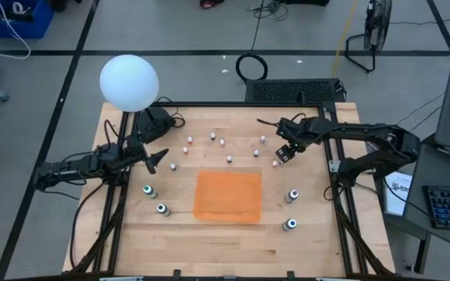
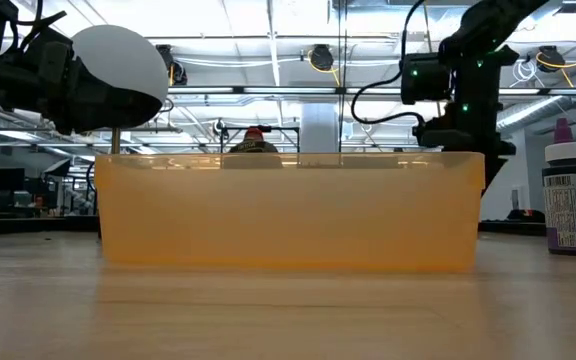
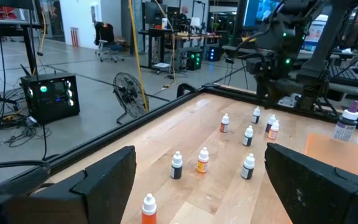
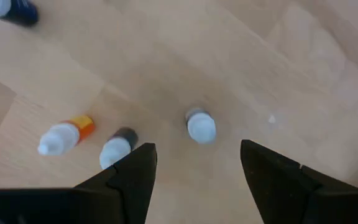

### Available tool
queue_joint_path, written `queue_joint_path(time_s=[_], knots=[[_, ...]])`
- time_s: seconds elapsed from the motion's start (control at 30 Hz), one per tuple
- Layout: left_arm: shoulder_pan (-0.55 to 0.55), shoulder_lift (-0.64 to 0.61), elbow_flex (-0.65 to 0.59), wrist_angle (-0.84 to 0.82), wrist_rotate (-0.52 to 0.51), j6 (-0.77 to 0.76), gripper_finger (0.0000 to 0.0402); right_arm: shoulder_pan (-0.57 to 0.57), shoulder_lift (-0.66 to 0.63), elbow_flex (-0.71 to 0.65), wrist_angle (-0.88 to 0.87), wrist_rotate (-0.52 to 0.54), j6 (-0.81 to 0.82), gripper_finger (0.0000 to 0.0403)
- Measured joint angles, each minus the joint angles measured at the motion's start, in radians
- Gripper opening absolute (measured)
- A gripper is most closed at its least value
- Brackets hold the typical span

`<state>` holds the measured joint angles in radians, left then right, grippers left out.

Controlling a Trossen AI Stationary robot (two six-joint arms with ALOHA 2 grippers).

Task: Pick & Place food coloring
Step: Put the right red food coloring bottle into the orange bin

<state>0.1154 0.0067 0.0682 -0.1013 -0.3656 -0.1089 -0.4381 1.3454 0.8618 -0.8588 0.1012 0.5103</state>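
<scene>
A: Right claw (image 4: pixel 194 168), fingers apart, hangs over a tiny white-capped food coloring bottle (image 4: pixel 200 126), upper right of centre in the high view.
B: Risk?
A: Probably clips the two neighbours (image 4: pixel 117 148); they're close.
B: Left?
A: Left claw (image 1: pixel 159 159) apart, parked mid-left over the tabletop (image 1: pixel 209 234).

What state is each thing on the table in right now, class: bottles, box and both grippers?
Small white-topped bottles: upright, scattered behind the box, none held.
Orange-bodied small bottle: upright, beside a dark one.
Teal-topped bottles: upright, two each side of the box.
Orange box: nothing on it.
Left gripper: open, empty.
Right gripper: open, above a small bottle.
</scene>
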Motion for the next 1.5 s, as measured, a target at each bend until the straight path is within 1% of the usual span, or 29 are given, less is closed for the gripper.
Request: queue_joint_path(time_s=[0.1, 0.37, 0.5, 0.9, 1.17, 1.5], knots=[[0.0, 0.0, 0.0, 0.0, 0.0, 0.0, 0.0353, 0.0, 0.0, -0.02, 0.043, 0.0, 0.0, 0.0224], [0.0, 0.0, 0.0, 0.0, 0.0, 0.0, 0.0353, -0.017, 0.0, -0.057, 0.054, 0.001, 0.0, 0.0224], [0.0, 0.0, 0.0, 0.0, 0.0, 0.0, 0.0353, -0.027, 0.0, -0.072, 0.088, 0.001, -0.002, 0.0224], [0.0, 0.0, 0.0, 0.0, 0.0, 0.0, 0.0353, -0.041, 0.002, -0.075, 0.104, 0.001, -0.022, 0.0211], [0.0, 0.0, 0.0, 0.0, 0.0, 0.0, 0.0353, -0.041, 0.032, -0.075, 0.144, 0.0, -0.032, 0.021], [0.0, 0.0, 0.0, 0.0, 0.0, 0.0, 0.0353, -0.041, 0.037, -0.075, 0.138, 0.0, -0.033, 0.0207]])
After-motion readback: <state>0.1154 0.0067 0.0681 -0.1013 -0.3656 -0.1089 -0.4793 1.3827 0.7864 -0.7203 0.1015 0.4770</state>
